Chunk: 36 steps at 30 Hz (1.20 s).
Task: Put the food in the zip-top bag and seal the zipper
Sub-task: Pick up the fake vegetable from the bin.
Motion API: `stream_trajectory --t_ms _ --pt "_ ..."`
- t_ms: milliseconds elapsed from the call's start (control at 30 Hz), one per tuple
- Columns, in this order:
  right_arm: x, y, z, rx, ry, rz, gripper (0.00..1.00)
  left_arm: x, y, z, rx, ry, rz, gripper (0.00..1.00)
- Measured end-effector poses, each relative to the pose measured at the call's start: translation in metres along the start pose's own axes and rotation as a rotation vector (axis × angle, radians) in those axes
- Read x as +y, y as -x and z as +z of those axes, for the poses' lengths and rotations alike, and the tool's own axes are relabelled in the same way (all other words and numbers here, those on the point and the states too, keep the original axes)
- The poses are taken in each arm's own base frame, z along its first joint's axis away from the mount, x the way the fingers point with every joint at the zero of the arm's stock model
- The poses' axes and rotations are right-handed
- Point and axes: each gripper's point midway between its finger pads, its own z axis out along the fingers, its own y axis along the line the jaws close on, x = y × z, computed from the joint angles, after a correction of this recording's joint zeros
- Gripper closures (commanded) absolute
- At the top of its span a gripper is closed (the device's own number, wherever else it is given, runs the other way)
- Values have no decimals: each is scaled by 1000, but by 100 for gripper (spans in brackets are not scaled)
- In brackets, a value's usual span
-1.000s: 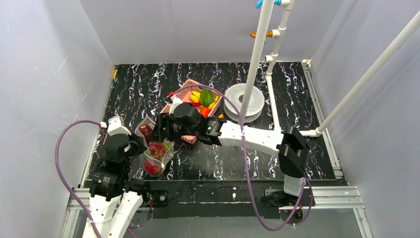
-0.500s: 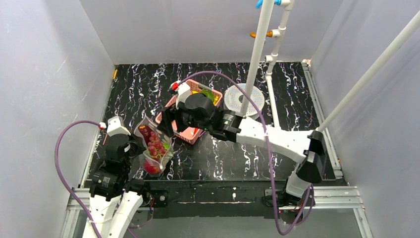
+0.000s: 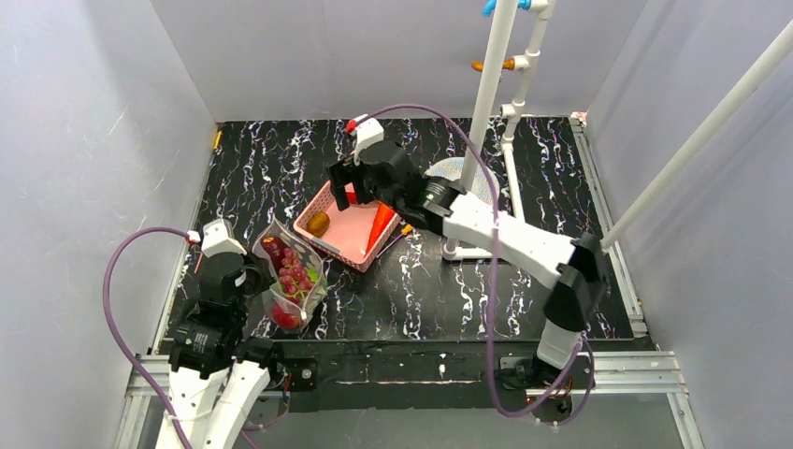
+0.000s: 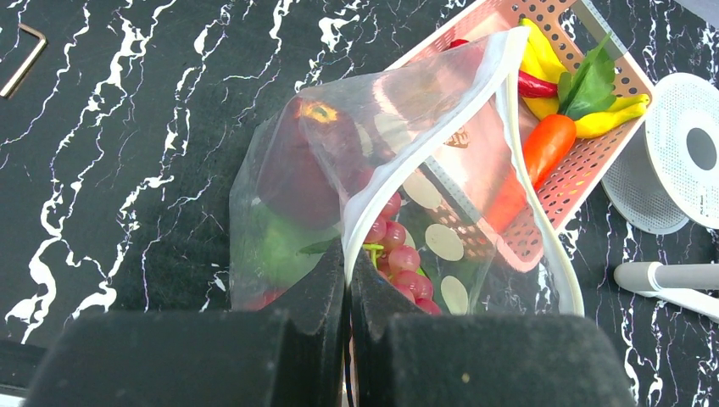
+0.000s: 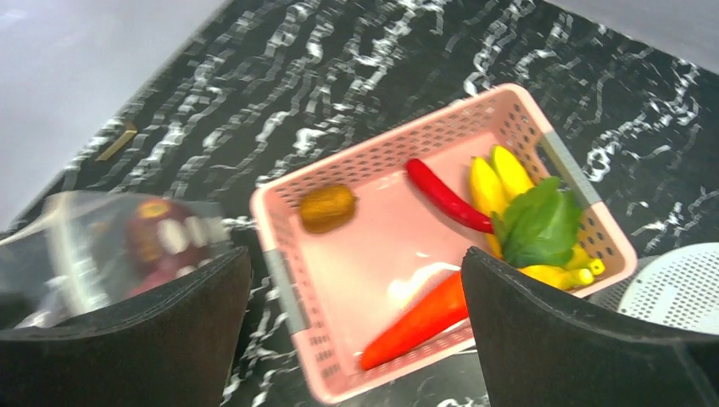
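Food (image 3: 295,277) is split between two places, so the task looks perhaps a third to a half done. Already inside the zip-top bag (image 4: 407,127) are a dark red apple (image 4: 297,182), a bunch of purple grapes (image 4: 397,253) and a green piece (image 4: 275,250) low against the bag's wall. Not yet moved, in the pink lattice basket (image 5: 390,144), are a brown-orange fruit (image 5: 327,207), a red chili (image 5: 441,195), yellow pieces (image 5: 494,174), a green leafy piece (image 5: 538,227) and a carrot (image 5: 415,322). The zipper (image 4: 360,222) is not sealed; its pale strip stands apart in a wide loop, with the mouth gaping toward the basket. That closing step looks like the last one, once the basket is emptied. The bag sits at the lower left of the top view on the black marbled desk (image 3: 449,290), just beside the basket's lower-left side. The left hand (image 4: 348,263) is closed tight, pinching the mouth edge of the bag between its fingertips and holding that edge up. The right hand (image 5: 356,263) hangs above the basket near the centre of the top view, its fingers spread wide with nothing between them. The bag itself is clear, thin and floppy, printed with white dots, and it creases and sags around the fruit that weighs down its lower end.
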Motion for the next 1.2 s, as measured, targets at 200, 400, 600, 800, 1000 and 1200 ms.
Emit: stream_trajectory --t_ms 200,400,600,800,1000,1200 --pt "-30 -42 68 171 -107 -9 2 0 -1 1 6 6 2 100" --pt "-27 -93 105 314 -88 15 7 1 -1 2 8 8 2 100" --pt "-8 -136 120 424 16 97 11 0 -2 3 13 11 3 100" --pt "4 -154 137 465 84 189 11 0 -2 3 16 12 4 100" --pt "7 -161 162 454 121 275 21 0 -2 3 16 12 4 100" --pt "9 -181 178 483 153 361 33 0 -2 3 16 12 4 100"
